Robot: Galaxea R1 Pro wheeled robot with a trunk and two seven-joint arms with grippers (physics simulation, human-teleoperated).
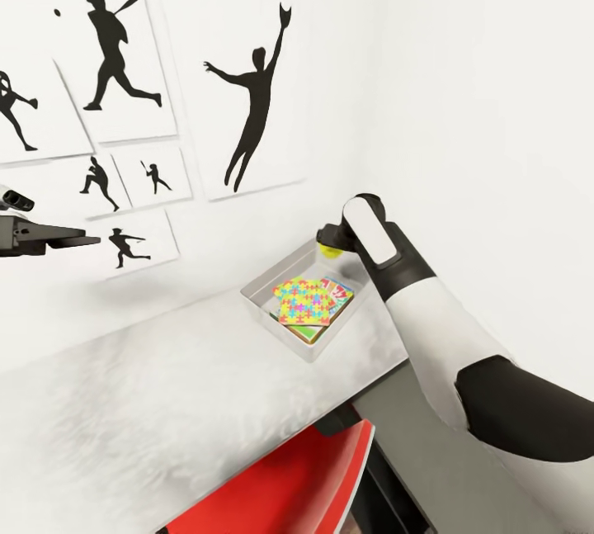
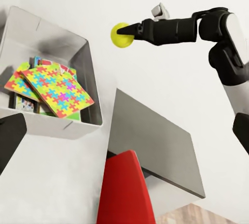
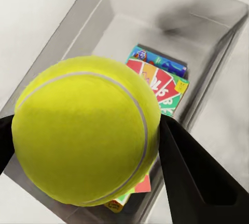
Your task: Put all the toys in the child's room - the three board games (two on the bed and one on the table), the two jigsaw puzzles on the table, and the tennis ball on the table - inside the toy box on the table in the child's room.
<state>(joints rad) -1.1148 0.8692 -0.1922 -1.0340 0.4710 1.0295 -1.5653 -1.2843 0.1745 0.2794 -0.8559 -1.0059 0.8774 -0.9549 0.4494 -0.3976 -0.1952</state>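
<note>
tennis ball: matt yellow-green felt look with a smooth pale seam, pinched between the dark matt fingers of the right gripper.
toy box: pale grey, slightly translucent plastic look, smooth walls, directly below the right gripper.
jigsaw puzzles: flat printed card look, bright and matt, inside the toy box.
board games: printed card covers with a slight sheen.
table: pale top, faintly mottled and matt.
chair: glossy smooth red, plastic look.
right arm: smooth white and black shell.
</note>
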